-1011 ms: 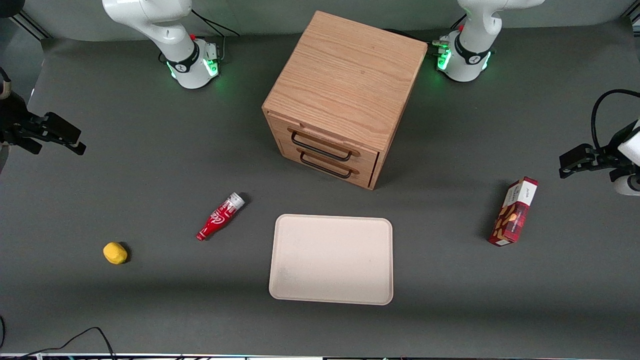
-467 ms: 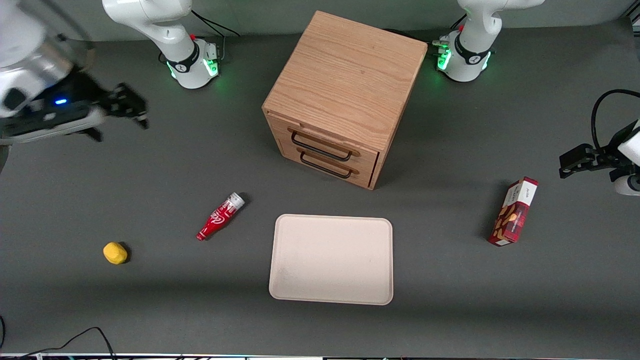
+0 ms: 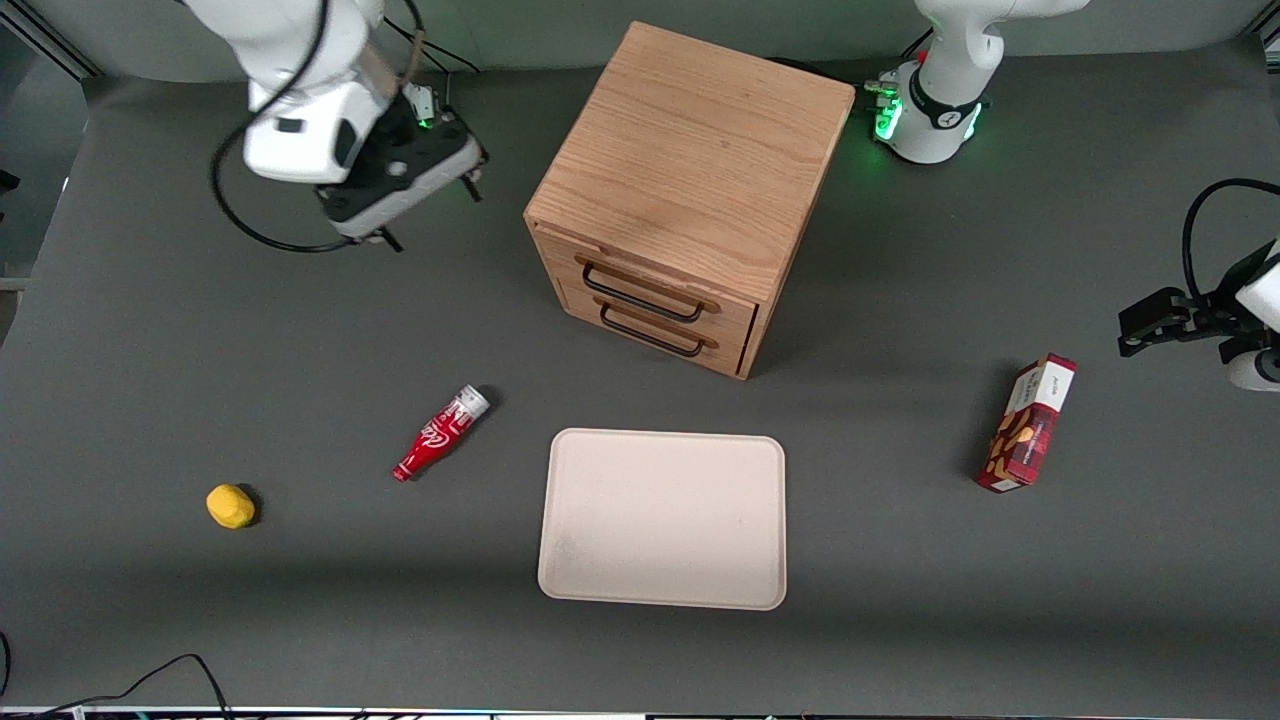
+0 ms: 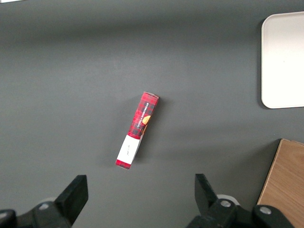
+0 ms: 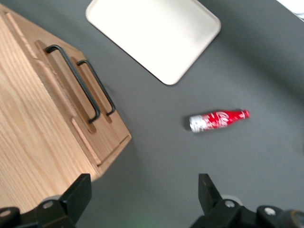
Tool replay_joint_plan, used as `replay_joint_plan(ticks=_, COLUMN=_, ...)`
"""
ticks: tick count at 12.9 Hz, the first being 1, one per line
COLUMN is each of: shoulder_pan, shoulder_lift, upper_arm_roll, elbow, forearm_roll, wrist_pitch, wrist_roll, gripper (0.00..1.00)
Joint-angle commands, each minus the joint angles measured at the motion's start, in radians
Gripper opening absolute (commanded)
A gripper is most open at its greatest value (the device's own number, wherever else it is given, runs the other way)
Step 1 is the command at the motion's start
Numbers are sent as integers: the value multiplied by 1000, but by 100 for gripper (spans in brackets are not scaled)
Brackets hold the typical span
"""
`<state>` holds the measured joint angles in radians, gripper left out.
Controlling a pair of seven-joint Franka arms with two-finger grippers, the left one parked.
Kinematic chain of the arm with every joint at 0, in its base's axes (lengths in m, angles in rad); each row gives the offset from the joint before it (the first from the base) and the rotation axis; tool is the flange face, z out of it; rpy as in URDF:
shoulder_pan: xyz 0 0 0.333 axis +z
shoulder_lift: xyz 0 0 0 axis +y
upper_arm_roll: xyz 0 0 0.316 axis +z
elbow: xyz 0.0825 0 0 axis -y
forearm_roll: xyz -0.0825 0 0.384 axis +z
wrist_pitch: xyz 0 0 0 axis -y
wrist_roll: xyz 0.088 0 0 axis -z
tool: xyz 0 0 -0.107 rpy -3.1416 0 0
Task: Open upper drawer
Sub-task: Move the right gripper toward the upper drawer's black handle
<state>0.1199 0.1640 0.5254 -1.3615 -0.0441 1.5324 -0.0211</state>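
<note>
The wooden cabinet (image 3: 690, 150) stands at the middle of the table. Its upper drawer (image 3: 655, 283) is shut, with a long black wire handle (image 3: 640, 296) above the identical lower drawer (image 3: 650, 335). My right gripper (image 3: 430, 212) hovers high above the table beside the cabinet, toward the working arm's end and farther from the front camera than the drawer fronts. It is open and empty. In the right wrist view the gripper (image 5: 144, 190) is over bare table next to the cabinet's corner, apart from the upper drawer (image 5: 57, 71) and its handle (image 5: 73, 80).
A red bottle (image 3: 441, 432) lies on the table nearer the front camera than the gripper; it also shows in the right wrist view (image 5: 218, 119). A cream tray (image 3: 662, 518) lies in front of the drawers. A yellow lump (image 3: 230, 505) and a red box (image 3: 1027, 422) lie toward the table's ends.
My right arm has swung in from the working arm's end of the table toward the cabinet. The drawers and the other things have not moved.
</note>
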Motion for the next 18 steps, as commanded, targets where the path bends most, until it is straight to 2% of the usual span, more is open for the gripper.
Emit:
replay_joint_plan(ticks=1, shoulder_pan=139, shoulder_lift=181, upper_arm_roll=4, elbow=171, forearm_roll=-121, wrist_pitch=-17, wrist_roll=-69, gripper=100)
replay_joint_plan(ticks=2, shoulder_pan=196, shoulder_lift=236, upper_arm_roll=-4, elbow=217, forearm_roll=-161, wrist_pitch=-15, wrist_roll=-80, gripper=100)
replay_joint_plan(ticks=4, shoulder_pan=242, shoulder_lift=308, upper_arm_roll=-7, elbow=260, forearm_roll=-166, wrist_pitch=-14, wrist_roll=-83, gripper=100)
replay_joint_plan(ticks=7, shoulder_pan=236, shoulder_lift=362, upper_arm_roll=-4, elbow=256, forearm_roll=-162, wrist_pitch=64, wrist_roll=-205, gripper=100)
replay_joint_plan(ticks=11, shoulder_pan=225, shoulder_lift=414, upper_arm_roll=4, elbow=252, forearm_roll=-145, wrist_pitch=152, wrist_roll=-235, gripper=100)
replay_joint_plan(ticks=14, shoulder_pan=212, shoulder_lift=422, upper_arm_roll=-5, elbow=246, forearm_roll=13, wrist_pitch=167, wrist_roll=-249, gripper=100)
replay_joint_plan(ticks=18, shoulder_pan=185, shoulder_lift=436, upper_arm_roll=-4, elbow=216, forearm_roll=50, wrist_pitch=193, wrist_roll=-260, gripper=100)
